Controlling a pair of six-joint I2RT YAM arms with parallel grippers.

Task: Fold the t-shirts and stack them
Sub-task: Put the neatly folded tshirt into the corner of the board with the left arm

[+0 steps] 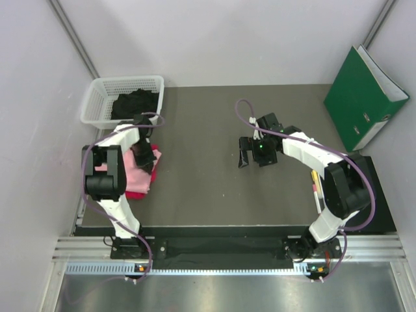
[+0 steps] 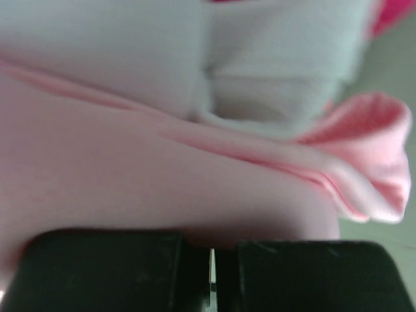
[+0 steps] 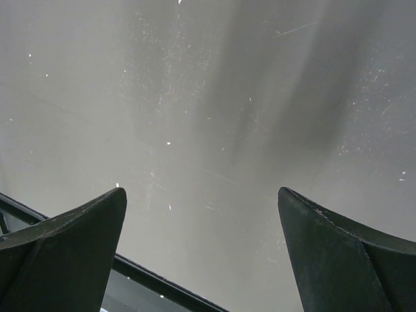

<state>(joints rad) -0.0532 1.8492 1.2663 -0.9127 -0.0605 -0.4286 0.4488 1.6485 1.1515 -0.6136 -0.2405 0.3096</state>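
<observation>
Pink t-shirt (image 2: pixel 130 169) lay just ahead of and below your left gripper (image 2: pixel 212 273). Its fingers were shut, with no cloth visibly pinched, and the fold ran crosswise to them. Right gripper (image 3: pixel 201 195) stood wide over bare table (image 3: pixel 208 97), well apart; left arm was nearer.

From high above and behind, the top camera looks down on the whole dark table (image 1: pixel 208 130), arm bases (image 1: pixel 123 244) along its bottom edge. The left wrist camera hangs very close over the light pink t-shirt (image 2: pixel 130 175), the left gripper (image 2: pixel 211 260) edging its lower frame; the top view shows that shirt small at left. The right wrist camera faces bare tabletop nearby, past the right gripper (image 3: pixel 201 192).
</observation>
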